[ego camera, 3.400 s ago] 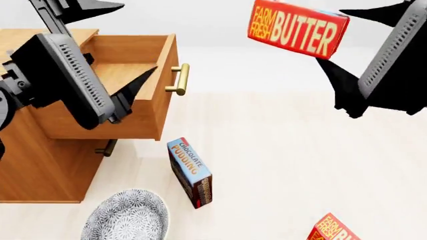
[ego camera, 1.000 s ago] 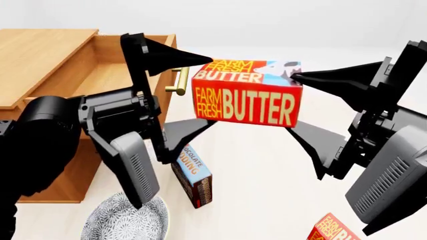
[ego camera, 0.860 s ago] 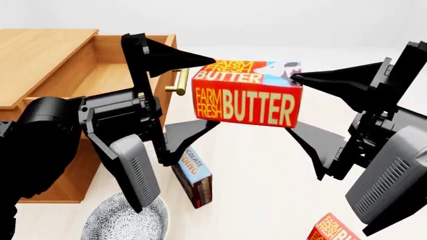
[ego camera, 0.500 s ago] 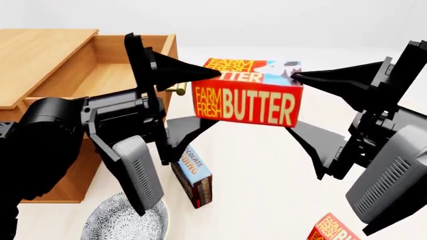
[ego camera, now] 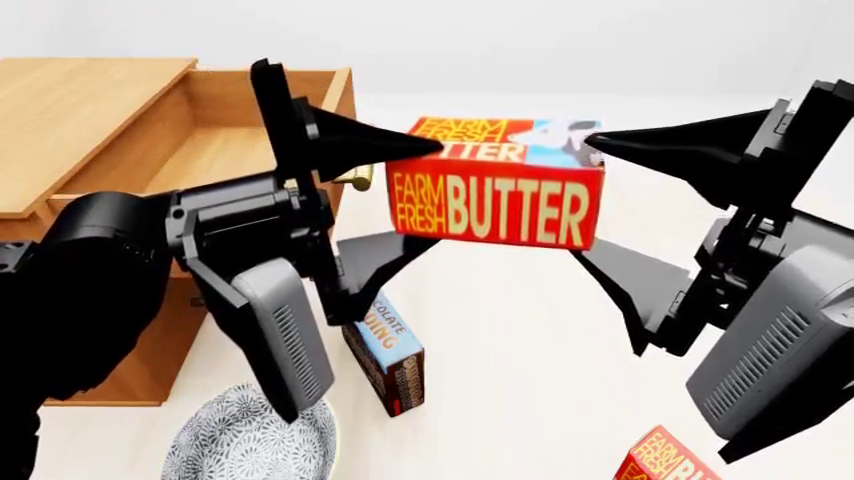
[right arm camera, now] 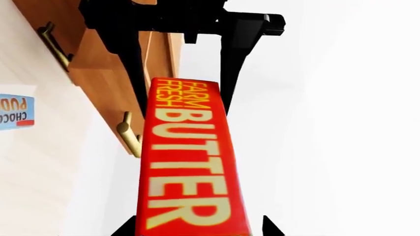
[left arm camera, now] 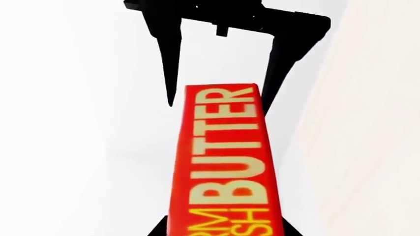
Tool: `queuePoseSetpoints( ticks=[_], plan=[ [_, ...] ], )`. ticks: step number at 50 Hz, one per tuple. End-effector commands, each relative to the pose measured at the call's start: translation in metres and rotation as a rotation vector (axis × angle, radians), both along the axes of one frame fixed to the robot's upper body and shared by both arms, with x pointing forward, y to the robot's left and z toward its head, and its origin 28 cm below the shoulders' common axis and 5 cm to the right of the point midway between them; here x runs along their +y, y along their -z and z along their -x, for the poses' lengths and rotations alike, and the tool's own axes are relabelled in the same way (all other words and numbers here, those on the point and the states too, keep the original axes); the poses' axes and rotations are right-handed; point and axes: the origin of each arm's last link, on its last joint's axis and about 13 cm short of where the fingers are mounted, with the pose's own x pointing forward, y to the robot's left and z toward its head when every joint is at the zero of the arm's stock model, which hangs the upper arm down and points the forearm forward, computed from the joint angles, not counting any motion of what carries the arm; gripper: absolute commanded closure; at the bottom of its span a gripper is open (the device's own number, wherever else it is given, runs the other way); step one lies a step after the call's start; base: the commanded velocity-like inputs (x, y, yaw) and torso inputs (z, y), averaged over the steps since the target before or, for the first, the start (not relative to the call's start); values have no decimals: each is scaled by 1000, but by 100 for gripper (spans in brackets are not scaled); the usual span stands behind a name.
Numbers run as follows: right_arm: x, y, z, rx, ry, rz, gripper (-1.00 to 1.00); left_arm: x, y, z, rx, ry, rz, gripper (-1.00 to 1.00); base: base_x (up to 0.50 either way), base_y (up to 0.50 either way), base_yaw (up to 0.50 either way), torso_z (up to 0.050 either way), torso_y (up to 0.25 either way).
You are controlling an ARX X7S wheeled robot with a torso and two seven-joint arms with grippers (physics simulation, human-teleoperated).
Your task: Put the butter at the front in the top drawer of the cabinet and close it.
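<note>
Red-orange butter (ego camera: 497, 203) carton, yellow lettering, cow on blue end; long axis level, crosswise, pinched endwise by left gripper (ego camera: 387, 195), right gripper (ego camera: 587, 200) open around the other end.

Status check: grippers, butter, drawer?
Butter airborne, left gripper and right gripper at its ends. Top drawer open. Path clear.

The butter (ego camera: 497, 190) hangs in the air between two claws: the left claw (ego camera: 400, 195) pinches one end, the right claw (ego camera: 587, 200) is open around the other, with the open drawer (ego camera: 200, 150) behind the left claw.
</note>
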Motion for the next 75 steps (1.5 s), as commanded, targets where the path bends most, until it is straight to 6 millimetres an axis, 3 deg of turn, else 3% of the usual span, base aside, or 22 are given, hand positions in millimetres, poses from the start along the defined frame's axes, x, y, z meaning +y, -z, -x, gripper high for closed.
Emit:
queuePoseSetpoints(
  ticks=[1,18,26,42,53,75],
  plan=[
    [0,-15,4,-82,4,-36,-100,4,0,-6,12,-25,9,100,0,0,0,0,0],
    [-9,-6,16,-67,45,-29,-100,19,-5,-16,7,-106,34,100,0,0,0,1,1],
    [-14,2,22,-59,71,-40,-100,25,-20,-17,36,-184,104,100,0,0,0,1,1],
    [-17,23,29,-21,100,-100,-100,31,-42,-20,263,-398,377,100,0,0,0,0,1],
    [-13,25,22,-3,110,-155,-100,37,-65,-22,482,-562,594,100,0,0,0,1,1],
    [-10,23,16,-1,146,-227,-100,50,-69,-37,803,-829,776,100,0,0,0,0,1]
  ],
)
